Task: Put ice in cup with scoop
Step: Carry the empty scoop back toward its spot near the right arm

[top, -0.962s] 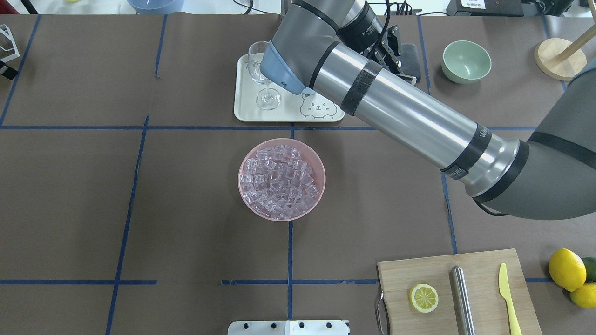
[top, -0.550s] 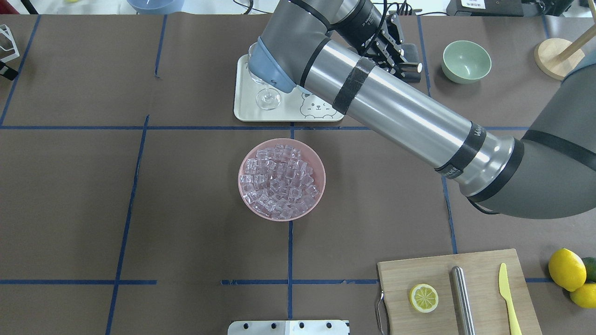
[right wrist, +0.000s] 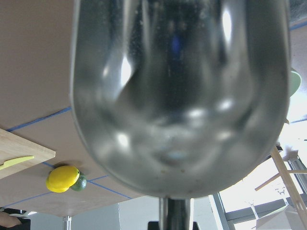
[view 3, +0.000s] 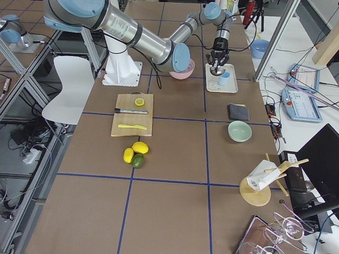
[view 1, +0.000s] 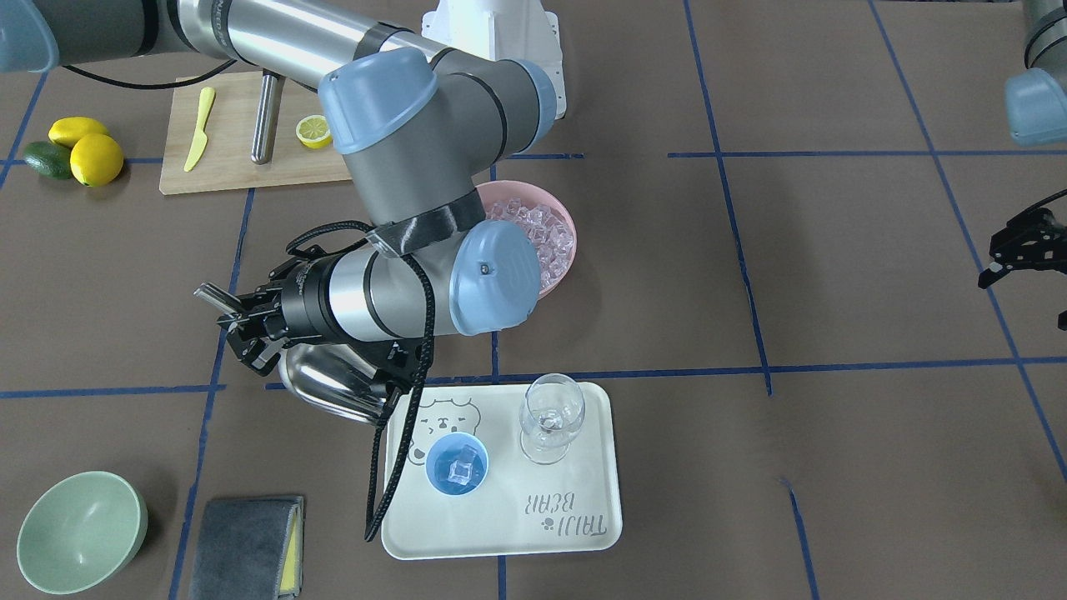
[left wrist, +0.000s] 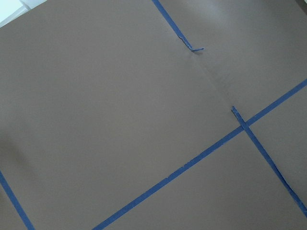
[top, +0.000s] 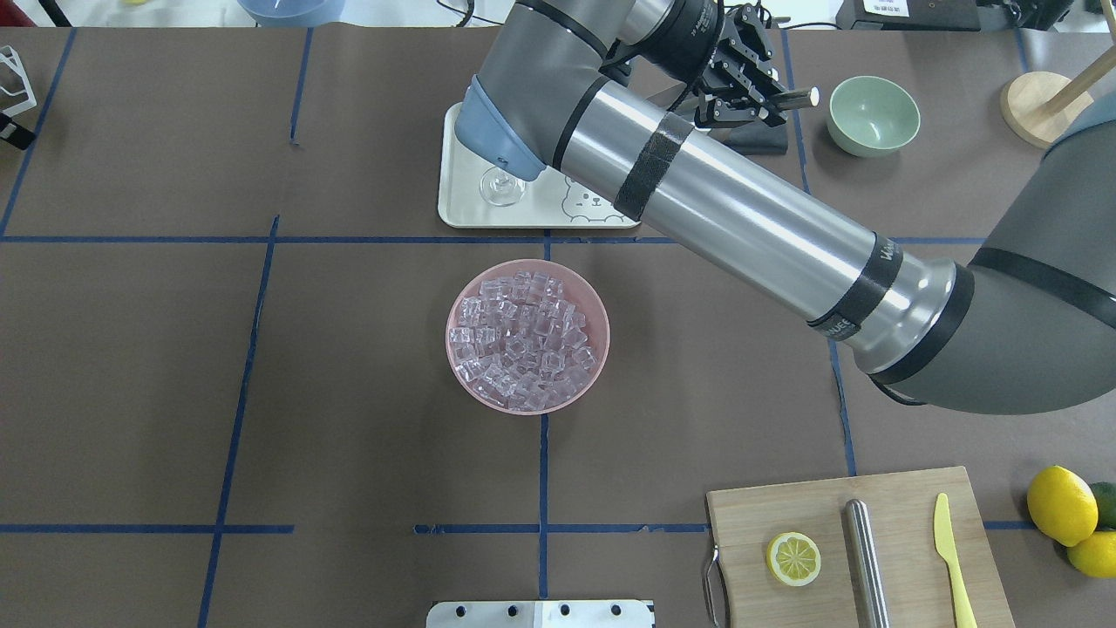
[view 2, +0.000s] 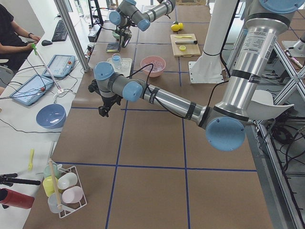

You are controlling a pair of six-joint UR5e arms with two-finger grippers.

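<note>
My right gripper (view 1: 242, 325) is shut on the rod handle of the silver scoop (view 1: 333, 385), whose trough hangs tilted at the left corner of the white tray (view 1: 583, 517). The trough (right wrist: 177, 96) fills the right wrist view. Just beside it on the tray stands the light-blue cup (view 1: 433, 487), holding a few cubes of ice (view 1: 460, 468). Overhead, the right gripper (top: 757, 92) shows past the arm, which hides the cup. A pink bowl (top: 462, 379) is heaped with ice (top: 523, 336). The left gripper (view 1: 1013, 250) hangs open and apart at the table's left side.
A wine glass (view 1: 550, 417) stands on the tray right of the cup. A green bowl (top: 873, 113) and a grey cloth (view 1: 246, 533) lie beyond the scoop. A cutting board (top: 907, 497) carries a lemon slice, a steel cylinder and a yellow knife. Lemons (top: 1059, 506) lie nearby.
The right wrist has risen a little and turned with the scoop, so the handle's end now points out to the right. The elbow now covers the wine glass's bowl.
</note>
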